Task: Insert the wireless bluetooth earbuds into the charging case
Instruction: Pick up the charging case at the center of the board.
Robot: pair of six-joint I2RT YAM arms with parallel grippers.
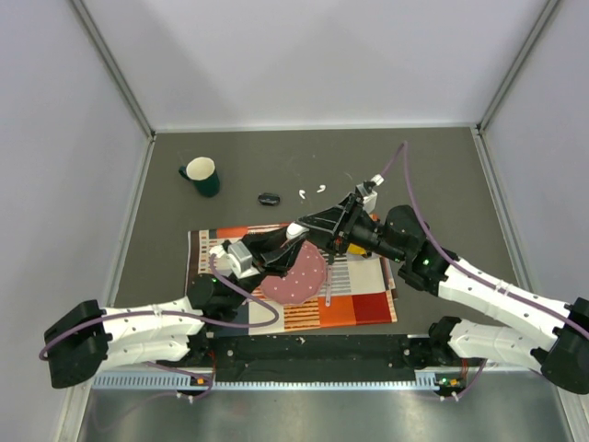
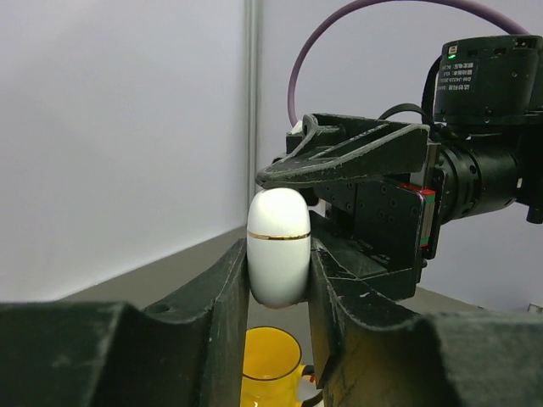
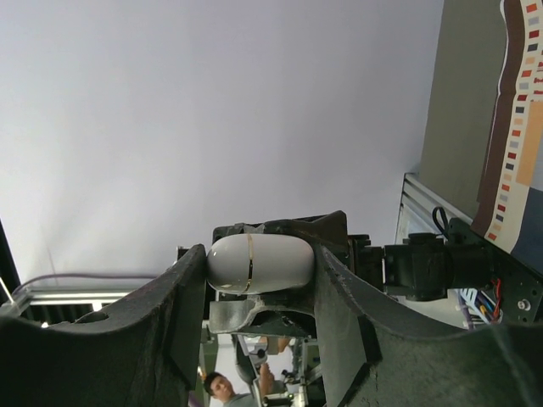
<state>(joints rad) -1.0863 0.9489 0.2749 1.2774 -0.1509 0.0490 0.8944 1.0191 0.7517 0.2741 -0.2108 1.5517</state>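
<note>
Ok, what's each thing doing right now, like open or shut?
charging case: lid shut, held up in the air
left gripper: shut on the charging case
right gripper: shut on the charging case
earbuds: both lying loose on the table
green mug: upright
yellow mug: upright

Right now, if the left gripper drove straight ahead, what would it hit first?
Probably the black fingers of the right gripper, just beyond the white rounded plastic charging case the left gripper clamps; depth unclear.
</note>
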